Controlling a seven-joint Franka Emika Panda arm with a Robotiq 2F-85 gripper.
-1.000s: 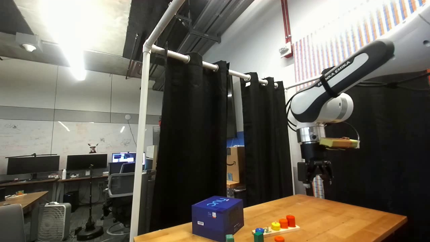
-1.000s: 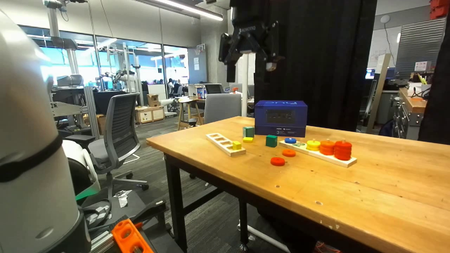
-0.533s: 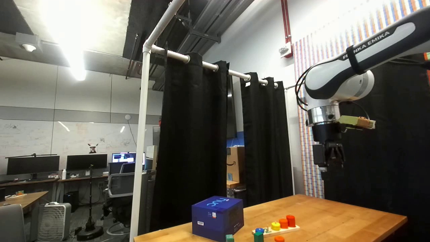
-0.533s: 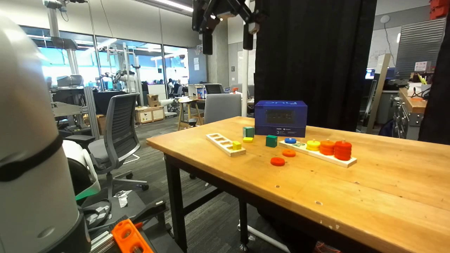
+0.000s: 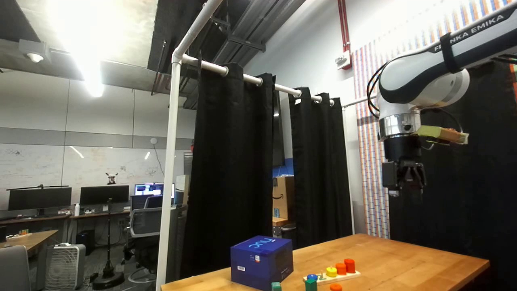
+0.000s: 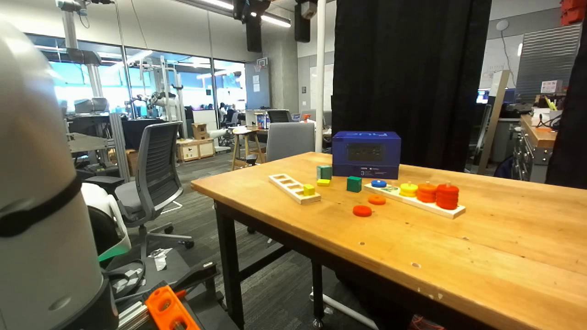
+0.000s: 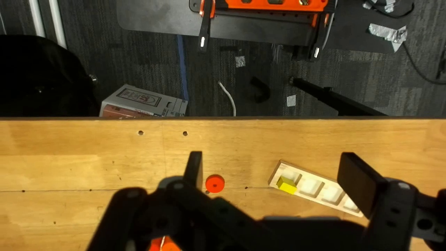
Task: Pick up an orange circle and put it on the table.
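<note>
A loose orange circle (image 6: 377,199) lies flat on the wooden table (image 6: 481,256), beside a peg board; it also shows at the bottom edge of an exterior view (image 5: 335,287). More orange rings (image 6: 427,193) are stacked on a peg of that board. A loose red disc (image 6: 362,211) lies near the orange circle and shows in the wrist view (image 7: 215,183). My gripper (image 7: 273,170) is open and empty, high above the table (image 7: 87,143); it also shows in both exterior views (image 5: 408,190) (image 6: 278,34). The loose orange circle seems hidden behind the gripper in the wrist view.
The peg board (image 6: 451,212) carries blue, yellow, orange and red rings. A slotted wooden tray (image 6: 293,188) holds a yellow block (image 6: 309,189). Green blocks (image 6: 354,184) (image 6: 324,172) and a flat yellow piece (image 6: 323,182) lie near a blue box (image 6: 366,155).
My gripper has risen away from the table, moving right in an exterior view and up and left in another. Its fingers stay apart. The objects on the table have not moved.
</note>
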